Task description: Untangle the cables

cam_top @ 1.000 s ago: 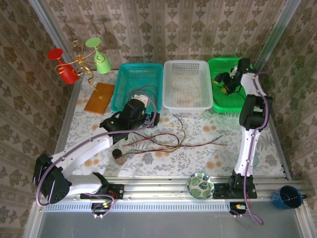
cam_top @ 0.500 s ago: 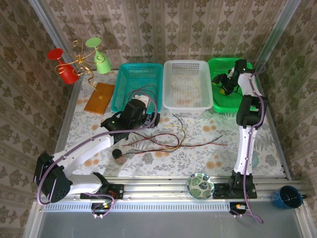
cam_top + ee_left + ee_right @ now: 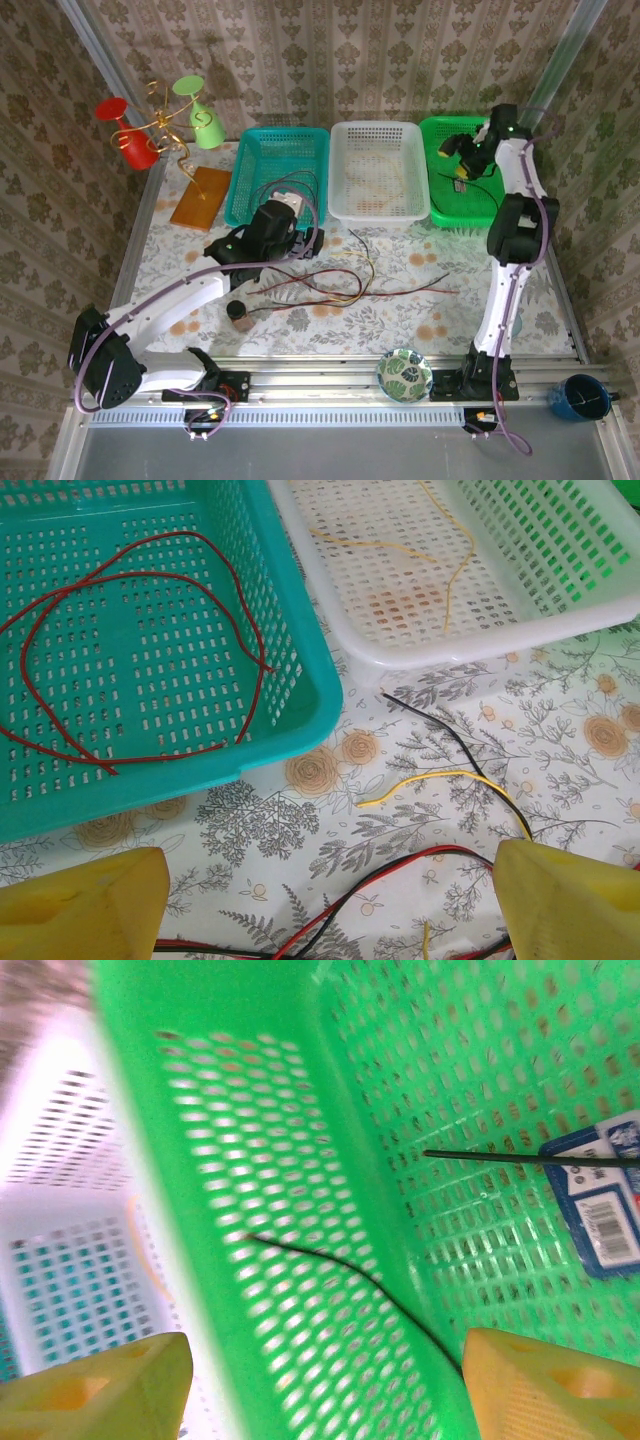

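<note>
A tangle of thin red, black and yellow cables (image 3: 330, 285) lies on the flowered table. My left gripper (image 3: 300, 240) hovers at its far end, just before the teal basket (image 3: 245, 190). Its yellow fingers (image 3: 85, 910) stand open, with red and black cables (image 3: 400, 865) on the table between them. A red cable (image 3: 150, 650) lies coiled in the teal basket, and a yellow one (image 3: 455, 565) lies in the white basket (image 3: 400, 655). My right gripper (image 3: 458, 158) is open over the green basket (image 3: 440, 205), above a black cable (image 3: 330, 1260) that rests on its wall.
A stand with red and green glasses (image 3: 160, 125) and a wooden board (image 3: 200, 197) are at the back left. A small dark cylinder (image 3: 238, 312) sits by the tangle. A patterned bowl (image 3: 404, 375) and a blue cup (image 3: 580, 397) sit at the near edge. A blue label (image 3: 605, 1200) lies in the green basket.
The right arm has swung a little to the right, and its gripper sits slightly higher and further back over the green basket. The left arm and the tangle have not moved.
</note>
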Controlling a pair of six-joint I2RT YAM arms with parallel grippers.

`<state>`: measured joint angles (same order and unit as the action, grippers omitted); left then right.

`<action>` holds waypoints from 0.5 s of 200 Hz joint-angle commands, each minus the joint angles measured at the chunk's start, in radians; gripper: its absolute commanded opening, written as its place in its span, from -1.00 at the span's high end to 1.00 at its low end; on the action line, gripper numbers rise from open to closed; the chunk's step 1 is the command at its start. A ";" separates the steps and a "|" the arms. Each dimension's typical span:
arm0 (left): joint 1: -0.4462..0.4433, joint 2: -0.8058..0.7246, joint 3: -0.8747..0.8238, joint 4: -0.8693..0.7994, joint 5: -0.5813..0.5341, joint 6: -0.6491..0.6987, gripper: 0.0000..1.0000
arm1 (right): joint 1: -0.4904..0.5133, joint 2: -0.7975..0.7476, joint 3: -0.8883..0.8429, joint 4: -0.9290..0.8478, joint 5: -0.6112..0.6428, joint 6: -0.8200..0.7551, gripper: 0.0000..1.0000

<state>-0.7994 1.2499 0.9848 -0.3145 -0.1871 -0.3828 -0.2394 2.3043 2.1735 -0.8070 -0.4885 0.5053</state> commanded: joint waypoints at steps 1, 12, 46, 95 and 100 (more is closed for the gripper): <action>-0.010 -0.017 -0.004 -0.020 0.010 -0.016 -0.70 | -0.002 -0.148 -0.083 0.012 0.042 0.012 -0.46; -0.012 -0.017 -0.008 -0.015 0.018 -0.018 -0.70 | 0.008 -0.206 -0.160 0.021 0.072 0.008 -0.46; -0.014 -0.014 -0.029 0.010 0.028 -0.023 -0.70 | 0.063 -0.417 -0.434 0.135 0.152 -0.005 -0.42; -0.014 -0.013 -0.050 0.031 0.043 -0.053 -0.70 | 0.170 -0.656 -0.683 0.205 0.278 -0.115 -0.37; -0.014 -0.017 -0.053 0.032 0.044 -0.058 -0.70 | 0.180 -0.687 -0.704 0.211 0.291 -0.131 -0.36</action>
<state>-0.8047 1.2499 0.9581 -0.2985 -0.1608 -0.4011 -0.0914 1.7458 1.5501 -0.6514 -0.2920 0.4603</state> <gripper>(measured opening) 0.851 0.688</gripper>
